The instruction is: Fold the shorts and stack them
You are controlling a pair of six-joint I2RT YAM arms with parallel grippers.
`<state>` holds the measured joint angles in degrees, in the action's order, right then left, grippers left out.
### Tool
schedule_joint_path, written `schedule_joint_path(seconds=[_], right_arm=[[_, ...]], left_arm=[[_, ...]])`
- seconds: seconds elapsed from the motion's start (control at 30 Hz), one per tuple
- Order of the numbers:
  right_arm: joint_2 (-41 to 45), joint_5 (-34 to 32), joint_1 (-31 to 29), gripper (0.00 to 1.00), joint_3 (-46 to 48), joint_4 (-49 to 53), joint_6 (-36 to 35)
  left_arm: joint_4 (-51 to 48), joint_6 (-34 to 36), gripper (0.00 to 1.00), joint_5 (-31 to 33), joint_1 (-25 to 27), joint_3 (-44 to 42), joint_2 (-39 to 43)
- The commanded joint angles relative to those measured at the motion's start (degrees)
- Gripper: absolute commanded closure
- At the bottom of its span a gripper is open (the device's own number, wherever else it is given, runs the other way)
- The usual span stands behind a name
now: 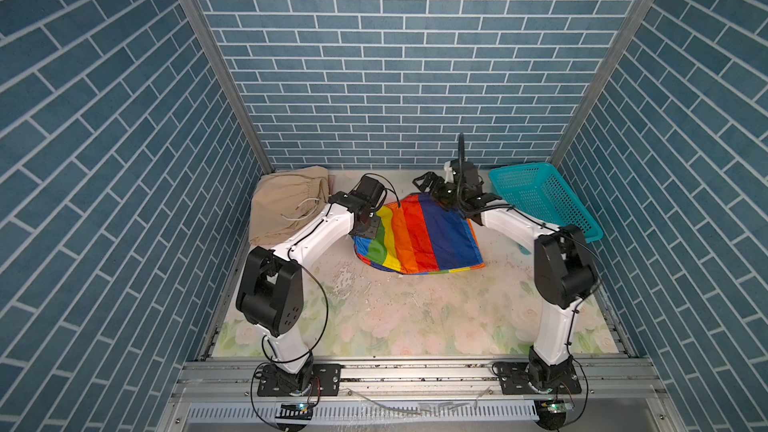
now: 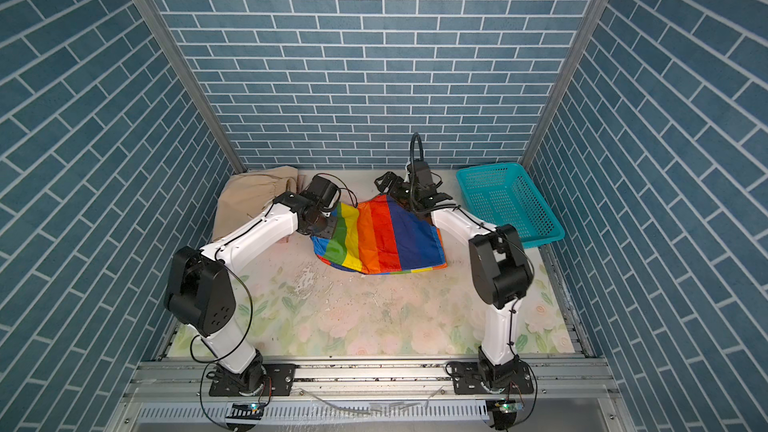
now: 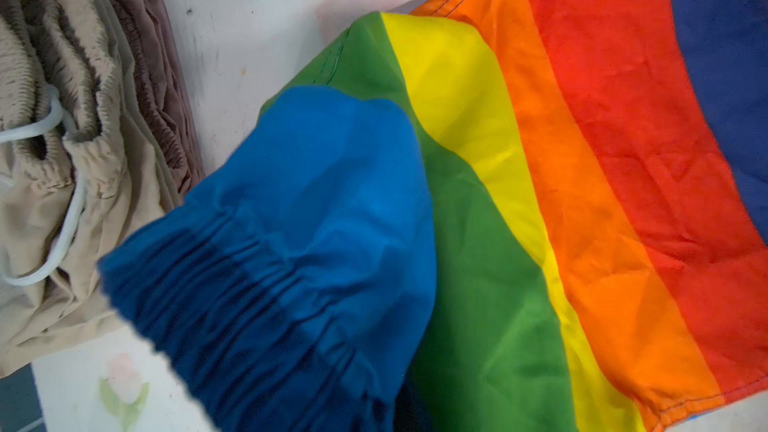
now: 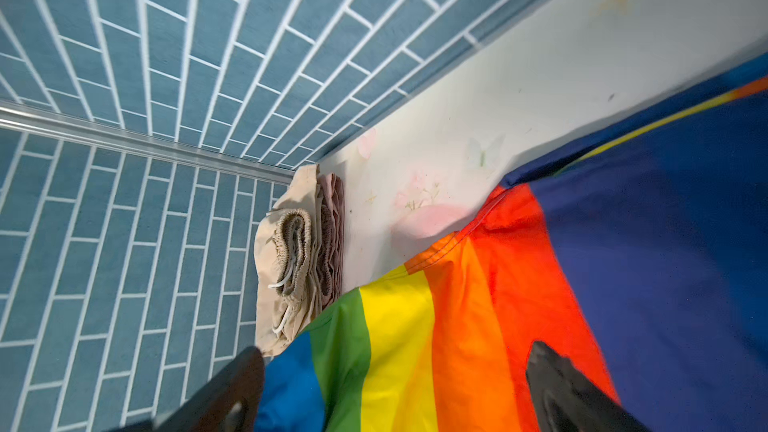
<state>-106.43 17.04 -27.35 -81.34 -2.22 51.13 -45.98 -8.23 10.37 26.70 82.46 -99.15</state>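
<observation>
Right wrist view: right gripper (image 4: pixel 395 349) gapes wide over the rainbow shorts (image 4: pixel 478 305). Left gripper (image 1: pixel 368 228), nine o'clock side, seemingly clamps their waistband (image 3: pixel 270 284).

The table (image 1: pixel 415 317) bears rainbow shorts (image 1: pixel 428 234), beige shorts (image 1: pixel 282 205) seemingly atop pink shorts (image 3: pixel 162 118), and a teal basket (image 1: pixel 540 197)

Blue brick-patterned walls (image 1: pixel 415 56) on three sides, aluminium corner posts (image 1: pixel 216 64), worn pale floral tabletop (image 1: pixel 415 317)

Mid-frame, the rainbow-striped shorts (image 1: pixel 419 238) lie spread on the floral desk (image 1: pixel 415 317), with the beige shorts (image 1: pixel 282 205) folded to their left and a teal basket (image 1: pixel 544 197) to their right.
</observation>
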Motion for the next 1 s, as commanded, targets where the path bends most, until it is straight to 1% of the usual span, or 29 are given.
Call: schedule_joint_path(seconds=[0.0,0.07,0.13,0.2,0.3,0.43,0.67,0.87,0.97], right_arm=[[3.86,-1.78,1.37,0.01,5.57,13.07,-13.09],[6.0,-3.5,2.4,0.02,8.59,17.24,-17.01],[8.43,-4.98,2.98,0.02,11.83,18.75,-19.32],[10.37,-6.02,3.44,0.01,14.73,19.39,-20.59],[11.57,-5.83,3.87,0.01,18.11,19.19,-21.24],[11.04,-5.63,4.19,0.01,21.3,17.63,-20.78],[10.57,-4.76,4.9,0.02,25.01,14.94,-19.84],[10.53,-3.32,5.38,0.02,28.55,11.29,-18.02],[10.97,-1.84,5.54,0.02,31.11,8.36,-16.42]], left_arm=[[-4.51,3.0,1.0,3.07,0.3,3.29,-0.39],[-6.97,4.75,1.0,4.41,0.32,5.39,-1.01],[-9.8,6.39,1.0,6.14,0.37,7.88,-1.97],[-11.94,7.67,1.0,6.88,0.32,10.06,-2.94],[-14.41,7.64,1.0,6.2,1.22,12.83,-4.12],[-16.88,6.97,1.0,8.14,5.15,16.77,-6.49],[-23.91,5.12,1.0,10.61,11.55,28.67,-14.99],[-29.07,3.73,1.0,9.45,16.07,41.17,-23.75],[-31.75,2.57,1.0,8.1,17.48,47.71,-28.21]])
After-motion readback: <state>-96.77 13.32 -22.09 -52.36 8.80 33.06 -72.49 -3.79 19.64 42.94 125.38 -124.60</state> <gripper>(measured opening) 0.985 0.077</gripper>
